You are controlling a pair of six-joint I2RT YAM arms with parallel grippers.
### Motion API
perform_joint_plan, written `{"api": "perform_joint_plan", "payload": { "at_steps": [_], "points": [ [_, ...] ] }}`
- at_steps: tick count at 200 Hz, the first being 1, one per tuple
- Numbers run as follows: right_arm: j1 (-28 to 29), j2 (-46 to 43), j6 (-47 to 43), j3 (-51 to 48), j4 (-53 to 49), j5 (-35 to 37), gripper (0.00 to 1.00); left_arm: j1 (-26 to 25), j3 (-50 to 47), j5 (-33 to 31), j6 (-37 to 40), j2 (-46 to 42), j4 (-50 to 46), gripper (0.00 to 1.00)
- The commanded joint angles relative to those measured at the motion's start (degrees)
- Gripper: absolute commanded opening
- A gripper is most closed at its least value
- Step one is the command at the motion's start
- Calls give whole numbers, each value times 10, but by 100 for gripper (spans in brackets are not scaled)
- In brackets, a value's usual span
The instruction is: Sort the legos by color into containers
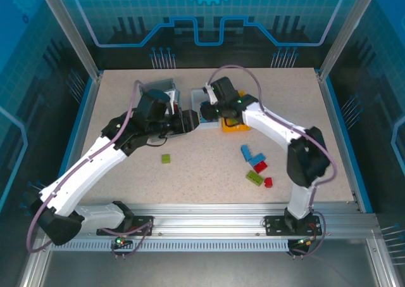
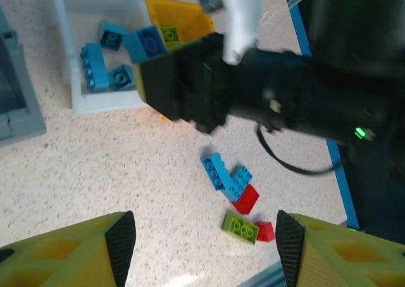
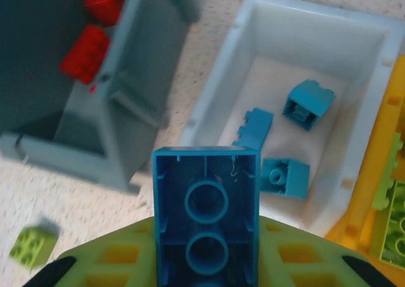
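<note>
Because blue goes with blue, the right gripper (image 3: 205,271) is clamped on a blue brick (image 3: 205,204), hollow underside up. The white bin (image 3: 278,27), showing 3 blue bricks (image 3: 309,103), sits just ahead of its fingertips. The left gripper (image 2: 205,249) hangs wide and empty, with loose bricks (image 2: 231,185) lying ahead of it.

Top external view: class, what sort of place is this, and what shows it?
Probably a robot test cell in a lab: a speckled table walled by blue printed panels on metal posts, with a left arm and a right arm bolted to a rail at its near edge.
</note>
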Motion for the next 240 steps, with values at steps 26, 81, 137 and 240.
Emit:
{"api": "perform_joint_plan", "payload": {
  "at_steps": [26,81,137,240],
  "points": [
    [-37,182,76,222,-141,-32,29,-19,34,-68,21,40,48,63],
    [-52,323,101,404,-193,-79,32,-42,27,-95,25,52,60,62],
    [-50,308,116,400,-175,-92,56,-52,17,-96,21,49,61,62],
    [36,7,90,48,-15,-11,55,-77,-30,-232,-9,-32,-12,62]
  ]
}}
